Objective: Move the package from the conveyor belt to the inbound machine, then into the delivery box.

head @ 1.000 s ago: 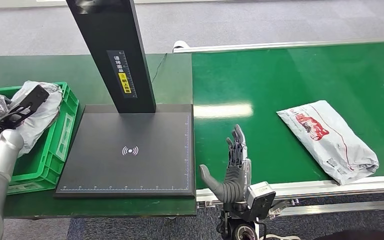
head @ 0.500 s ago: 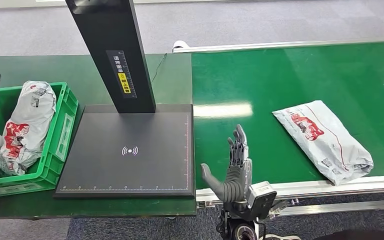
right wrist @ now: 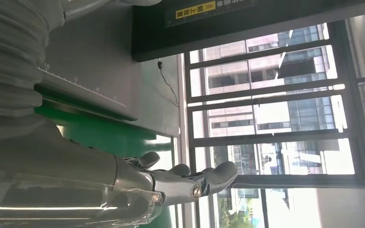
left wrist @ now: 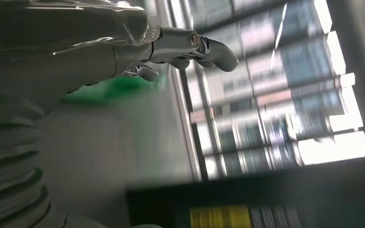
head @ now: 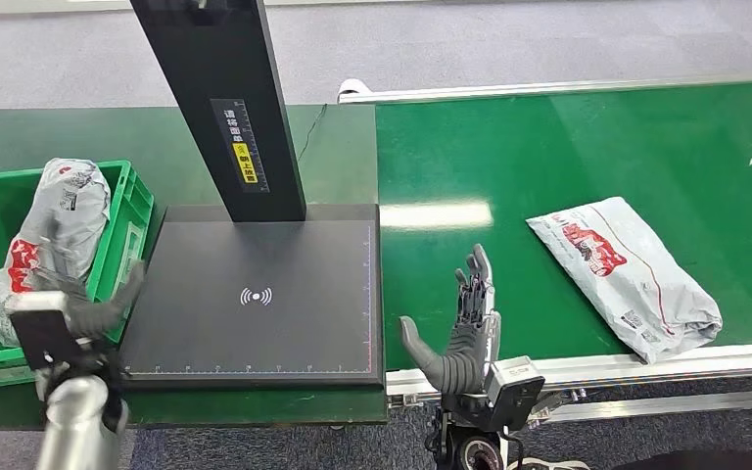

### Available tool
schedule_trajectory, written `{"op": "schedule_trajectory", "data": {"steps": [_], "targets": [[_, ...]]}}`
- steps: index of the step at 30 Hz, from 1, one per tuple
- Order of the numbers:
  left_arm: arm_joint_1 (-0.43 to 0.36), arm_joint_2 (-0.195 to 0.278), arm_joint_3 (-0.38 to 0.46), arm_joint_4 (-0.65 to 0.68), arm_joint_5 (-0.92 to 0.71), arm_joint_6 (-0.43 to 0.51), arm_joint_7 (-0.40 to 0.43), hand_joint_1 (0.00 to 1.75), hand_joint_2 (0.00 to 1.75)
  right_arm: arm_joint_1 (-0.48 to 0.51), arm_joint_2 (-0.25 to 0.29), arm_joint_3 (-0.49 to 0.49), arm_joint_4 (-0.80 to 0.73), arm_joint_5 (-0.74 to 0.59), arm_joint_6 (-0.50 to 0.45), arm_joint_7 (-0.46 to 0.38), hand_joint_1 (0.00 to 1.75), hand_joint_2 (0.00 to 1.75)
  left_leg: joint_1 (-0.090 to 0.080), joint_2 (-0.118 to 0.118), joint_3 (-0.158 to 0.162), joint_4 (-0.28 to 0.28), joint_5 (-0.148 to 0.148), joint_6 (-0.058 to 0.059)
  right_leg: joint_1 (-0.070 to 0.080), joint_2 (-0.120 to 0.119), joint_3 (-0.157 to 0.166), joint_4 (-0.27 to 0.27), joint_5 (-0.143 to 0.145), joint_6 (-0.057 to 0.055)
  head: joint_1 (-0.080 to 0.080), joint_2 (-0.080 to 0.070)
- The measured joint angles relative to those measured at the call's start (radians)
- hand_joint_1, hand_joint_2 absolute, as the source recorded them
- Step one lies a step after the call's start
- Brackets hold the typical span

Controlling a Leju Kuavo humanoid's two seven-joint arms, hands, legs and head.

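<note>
A white and grey package (head: 627,277) with red print lies flat on the green conveyor belt (head: 548,147), to the right. My right hand (head: 465,333) stands open at the belt's near edge, fingers pointing up, left of that package and apart from it; the right wrist view shows its fingers (right wrist: 185,183) holding nothing. The inbound machine's black plate (head: 294,323) is bare. A second package (head: 54,230) lies in the green delivery box (head: 129,227). My left hand (head: 88,311), blurred, hovers open by the box's near right corner; its fingers (left wrist: 190,43) hold nothing.
The machine's black column (head: 235,98) rises from the back of the plate and leans over it. A green table (head: 338,147) carries the machine and the box. The belt's metal side rail (head: 646,364) runs along the near edge.
My left arm has drawn back and up from over the box, leaving the package inside it. The package on the belt has drifted slightly left. My right hand has barely shifted.
</note>
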Motion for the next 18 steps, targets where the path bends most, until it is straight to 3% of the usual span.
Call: {"op": "schedule_trajectory", "data": {"steps": [4,8,18], "targets": [[0.165,-0.088,-0.181,-0.102,0.095,-0.100,-0.025,0.00,1.75,0.003,0.000,-0.015,0.000,0.018,0.000,0.011,0.00,1.75,0.000,-0.001,0.000,0.000,-0.002,0.001,0.000,0.000,0.000,-0.001,-0.002,0.003,0.000,0.000],[0.255,-0.156,-0.290,-0.138,0.148,-0.129,-0.030,0.00,1.75,0.008,0.000,-0.025,0.001,0.034,0.000,0.025,0.00,1.75,0.001,-0.001,-0.001,0.000,-0.002,0.001,0.000,0.000,0.001,-0.001,-0.002,0.003,0.000,0.000],[0.353,-0.202,-0.313,-0.167,0.141,-0.118,-0.006,0.00,1.75,0.022,-0.003,-0.026,0.034,0.047,0.000,0.032,0.00,1.75,0.002,-0.001,0.000,0.000,-0.002,0.000,0.001,0.000,0.001,0.000,-0.002,0.003,-0.001,0.000]]}}
